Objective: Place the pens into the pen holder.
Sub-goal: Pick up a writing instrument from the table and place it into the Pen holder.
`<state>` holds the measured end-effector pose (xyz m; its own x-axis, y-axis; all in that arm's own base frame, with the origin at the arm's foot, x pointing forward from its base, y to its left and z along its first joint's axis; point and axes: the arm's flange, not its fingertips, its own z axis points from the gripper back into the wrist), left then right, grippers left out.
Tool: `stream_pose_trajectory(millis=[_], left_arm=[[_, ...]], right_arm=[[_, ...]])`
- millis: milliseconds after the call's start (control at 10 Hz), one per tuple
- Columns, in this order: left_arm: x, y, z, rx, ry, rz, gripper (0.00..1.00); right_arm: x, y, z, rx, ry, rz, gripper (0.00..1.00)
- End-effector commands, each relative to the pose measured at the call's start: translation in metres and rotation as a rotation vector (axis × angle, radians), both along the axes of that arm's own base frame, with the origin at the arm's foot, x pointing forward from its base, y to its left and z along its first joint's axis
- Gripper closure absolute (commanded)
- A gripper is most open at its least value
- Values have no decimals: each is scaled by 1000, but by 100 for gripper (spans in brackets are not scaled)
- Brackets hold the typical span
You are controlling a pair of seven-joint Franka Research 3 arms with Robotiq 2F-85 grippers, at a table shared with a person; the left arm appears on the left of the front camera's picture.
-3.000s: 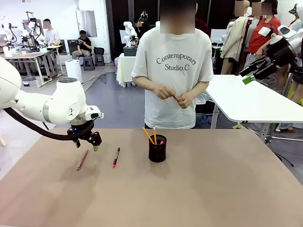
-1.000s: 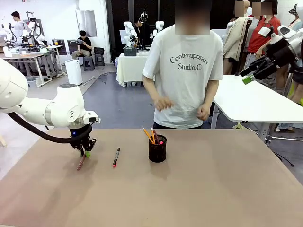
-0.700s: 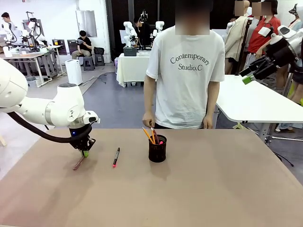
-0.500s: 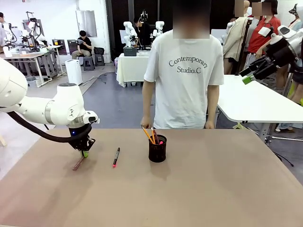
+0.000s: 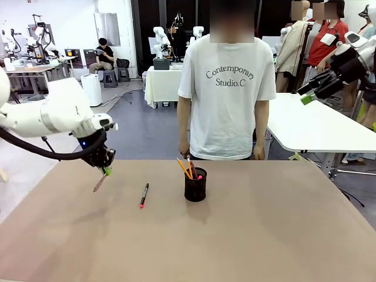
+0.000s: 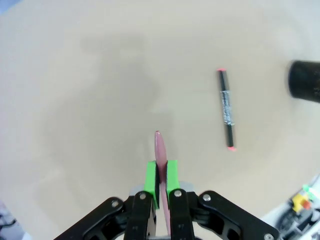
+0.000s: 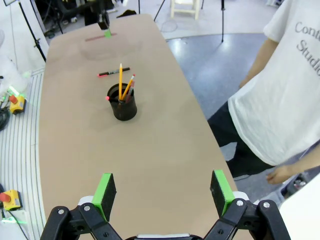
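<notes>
My left gripper is shut on a reddish-brown pen, held in the air above the table's left side with its tip slanting down. A black pen with a pink-red tip lies flat on the table between that gripper and the pen holder. The black mesh pen holder stands near the table's middle with several pens and pencils in it. My right gripper is open, raised high at the right, far from the table.
A person in a white T-shirt stands at the far edge, one hand hanging just behind the pen holder. The brown table is bare to the right and front. A white table stands beyond at the right.
My left gripper closed on the reddish-brown pen and lifted it off the table, moving up and slightly back. The person lowered both hands and shifted a little to the right.
</notes>
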<state>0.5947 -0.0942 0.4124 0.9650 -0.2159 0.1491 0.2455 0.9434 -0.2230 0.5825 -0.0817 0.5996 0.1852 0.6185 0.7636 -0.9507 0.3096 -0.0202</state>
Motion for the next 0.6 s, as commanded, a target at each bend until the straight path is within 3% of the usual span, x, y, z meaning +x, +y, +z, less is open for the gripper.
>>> stream_pose_trajectory(millis=[0, 200, 500], left_arm=[[-7, 5, 26, -162, 49, -129, 100], [-11, -5, 54, -361, 61, -243, 100], [-16, -12, 68, -733, -47, -555, 100]], right_arm=[[-1, 0, 1, -1, -6, 6, 0], [-1, 0, 1, -1, -6, 6, 0], [-1, 0, 1, -1, -6, 6, 0]])
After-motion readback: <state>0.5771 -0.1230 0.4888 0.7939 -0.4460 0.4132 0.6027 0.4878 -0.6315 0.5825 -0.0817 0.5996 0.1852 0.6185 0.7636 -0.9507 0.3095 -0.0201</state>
